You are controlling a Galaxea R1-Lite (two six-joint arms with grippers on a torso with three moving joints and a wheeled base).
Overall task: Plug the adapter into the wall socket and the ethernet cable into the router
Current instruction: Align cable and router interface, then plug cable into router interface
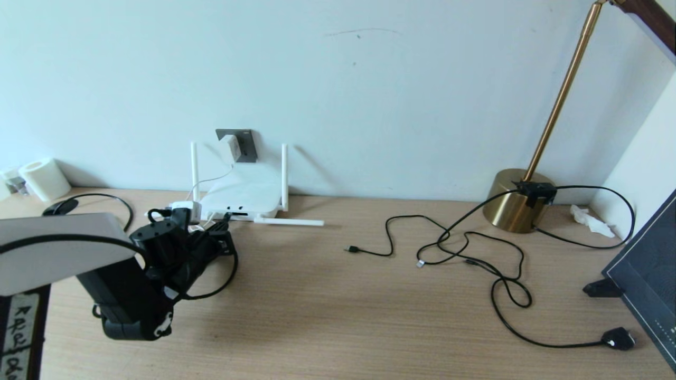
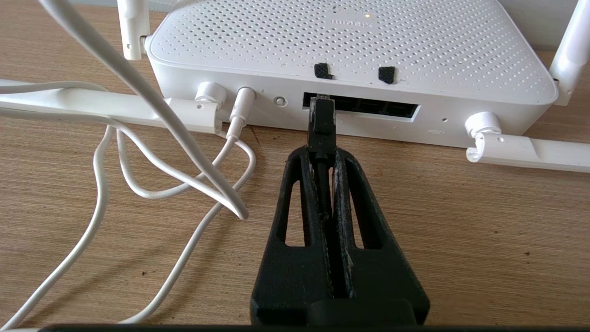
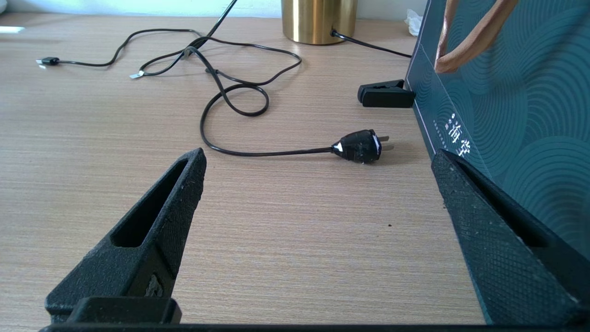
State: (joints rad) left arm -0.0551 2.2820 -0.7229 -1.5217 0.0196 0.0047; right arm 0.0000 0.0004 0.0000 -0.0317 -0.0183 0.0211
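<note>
Left end effector (image 2: 322, 152) low over table (image 1: 338, 316), clenched on ethernet cable (image 2: 321, 121), plug tip at router (image 2: 350, 41) port row. Adapter (image 1: 231, 146) sits in wall socket (image 1: 244, 143) behind. Right end effector (image 3: 318, 184) spread wide, empty.

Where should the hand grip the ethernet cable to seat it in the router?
Right behind the plug, as the left hand grips the ethernet cable now: fingers either side, approaching level from the router's port edge. The plug points straight into the port row.
</note>
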